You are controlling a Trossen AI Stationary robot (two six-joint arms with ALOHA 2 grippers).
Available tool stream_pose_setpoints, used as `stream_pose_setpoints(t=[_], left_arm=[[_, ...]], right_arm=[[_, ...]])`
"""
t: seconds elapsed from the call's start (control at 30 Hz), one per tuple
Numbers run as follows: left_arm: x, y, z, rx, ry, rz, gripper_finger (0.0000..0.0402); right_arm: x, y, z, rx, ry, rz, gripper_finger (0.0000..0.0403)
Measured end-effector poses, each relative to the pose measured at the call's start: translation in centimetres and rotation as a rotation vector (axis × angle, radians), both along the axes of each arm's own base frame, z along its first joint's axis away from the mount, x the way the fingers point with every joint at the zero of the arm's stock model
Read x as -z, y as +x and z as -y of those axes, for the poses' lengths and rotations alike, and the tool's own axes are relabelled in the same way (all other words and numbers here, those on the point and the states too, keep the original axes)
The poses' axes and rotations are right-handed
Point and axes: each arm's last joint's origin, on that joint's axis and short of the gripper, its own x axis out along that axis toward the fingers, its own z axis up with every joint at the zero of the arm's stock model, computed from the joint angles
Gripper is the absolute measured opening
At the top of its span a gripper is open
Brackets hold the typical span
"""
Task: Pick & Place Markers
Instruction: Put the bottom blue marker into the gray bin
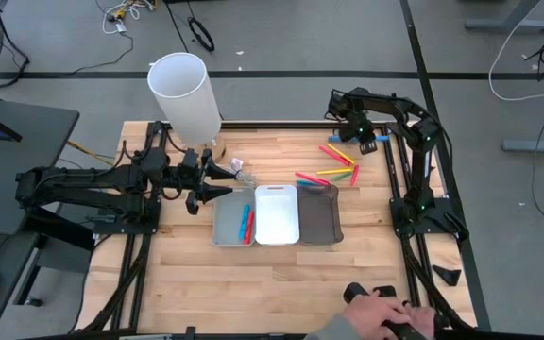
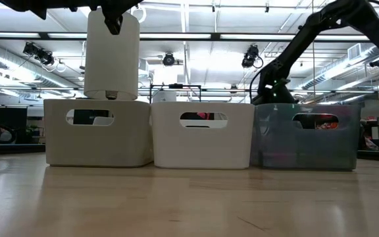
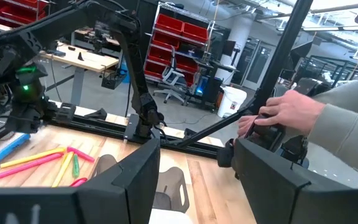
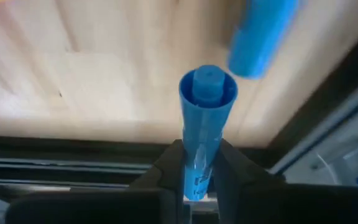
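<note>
Right gripper [image 4: 196,163] is clamping a blue marker [image 4: 205,118] between its fingers, jaws closed down to the barrel's width, marker pointing straight out ahead of the wrist. A second blue marker [image 4: 261,34] is lying on the table [image 4: 104,74] just beyond it, near the far right edge.

In the high view the right gripper [image 1: 359,132] is sitting at the far right corner, arm folded back on itself over the frame rail. Loose markers [image 1: 333,170], pink, yellow, orange and green, are lying scattered between it and the trays.

Three trays are sitting side by side mid-table: grey tray [image 1: 227,227] already holding a blue and a red marker, white tray [image 1: 276,219], dark tray [image 1: 319,219].

To do this step well, I'd say: lift clear before traversing, keep the marker from swinging into the loose pile, and line it up lengthwise with a tray before letting go. The grey tray looks the likely target, since blue is already in there, though that's a guess.

Left gripper [image 3: 194,174] is hanging spread wide and empty, hovering by the grey tray's far left corner beside the tall white cylinder [image 1: 185,93]; arm stretched out level from the left.

A person's hand [image 1: 385,312] is resting at the near edge.
</note>
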Motion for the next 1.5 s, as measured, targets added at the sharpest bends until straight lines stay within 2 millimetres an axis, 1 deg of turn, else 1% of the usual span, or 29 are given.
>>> stream_pose_setpoints(t=[0.1,0.23,0.6,0.73,0.87,0.93,1.07,1.17,1.3,1.5], left_arm=[[0.0,0.0,0.0,0.000,0.000,0.000,0.0213],[0.0,0.0,0.0,0.000,0.000,0.000,0.0213],[0.0,0.0,0.0,0.000,0.000,0.000,0.0213],[0.0,0.0,0.0,0.000,0.000,0.000,0.0213],[0.0,0.0,0.0,0.000,0.000,0.000,0.0213],[0.0,0.0,0.0,0.000,0.000,0.000,0.0213],[0.0,0.0,0.0,0.000,0.000,0.000,0.0213],[0.0,0.0,0.0,0.000,0.000,0.000,0.0213],[0.0,0.0,0.0,0.000,0.000,0.000,0.0213],[0.0,0.0,0.0,0.000,0.000,0.000,0.0213]], right_arm=[[-1.0,-0.1,-0.3,0.021,0.014,-0.015,0.0054],[-2.6,-0.2,-0.5,0.038,-0.021,0.012,0.0054],[-6.5,0.3,-2.1,0.013,-0.076,0.067,0.0054],[-8.2,0.6,-2.2,0.034,-0.107,0.080,0.0054],[-10.2,1.3,-1.9,0.054,-0.163,0.121,0.0054],[-11.5,1.9,-1.5,0.098,-0.205,0.199,0.0054],[-14.2,3.0,-0.6,0.204,-0.277,0.409,0.0054],[-16.1,3.6,-0.3,0.249,-0.303,0.536,0.0054],[-18.1,4.3,-0.1,0.279,-0.305,0.689,0.0054],[-20.7,5.8,-0.3,0.283,-0.290,0.920,0.0054]])
